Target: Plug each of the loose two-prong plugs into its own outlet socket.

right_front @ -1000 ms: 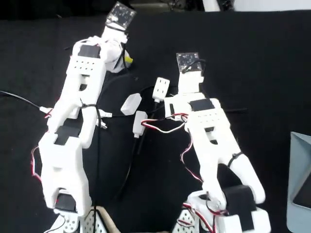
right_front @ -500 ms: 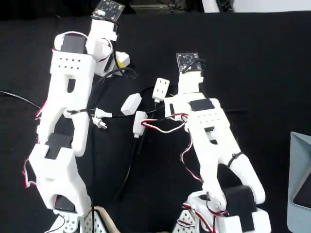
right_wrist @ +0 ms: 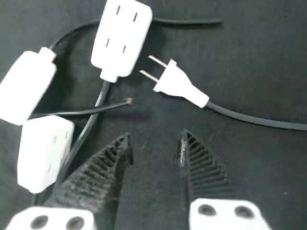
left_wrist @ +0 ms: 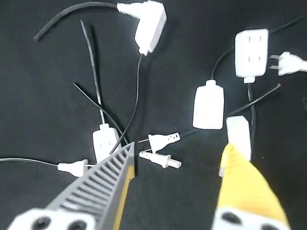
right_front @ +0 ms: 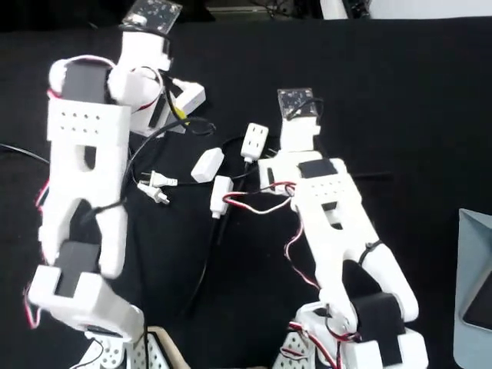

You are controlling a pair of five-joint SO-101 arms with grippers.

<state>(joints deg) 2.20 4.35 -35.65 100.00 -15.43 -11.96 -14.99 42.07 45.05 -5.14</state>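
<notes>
My left gripper (left_wrist: 179, 150) hangs open high over the cords, one finger grey, the other yellow. Below it lie two loose white plugs (left_wrist: 163, 140) (left_wrist: 160, 160), side by side, with a third plug (left_wrist: 72, 166) off to one side by a small outlet (left_wrist: 105, 143). My right gripper (right_wrist: 154, 141) is open low over the cloth. Just ahead of it a white plug (right_wrist: 177, 87) points its two prongs at a white outlet (right_wrist: 122, 36), a short gap apart. In the high view that outlet (right_front: 254, 141) lies beside the right arm, and the two plugs (right_front: 155, 186) lie near the left arm.
More white outlet blocks (right_wrist: 26, 86) (right_wrist: 43, 151) (left_wrist: 149, 24) and black cords (left_wrist: 96, 81) are strewn over the black cloth (right_front: 415, 92). A cut cord end (right_wrist: 125, 101) lies near the right gripper. A grey bin (right_front: 473, 292) stands at the table's right edge.
The left arm has lifted and swung back to the left, carrying its gripper up off the cloth. The right arm and the plugs have stayed put.
</notes>
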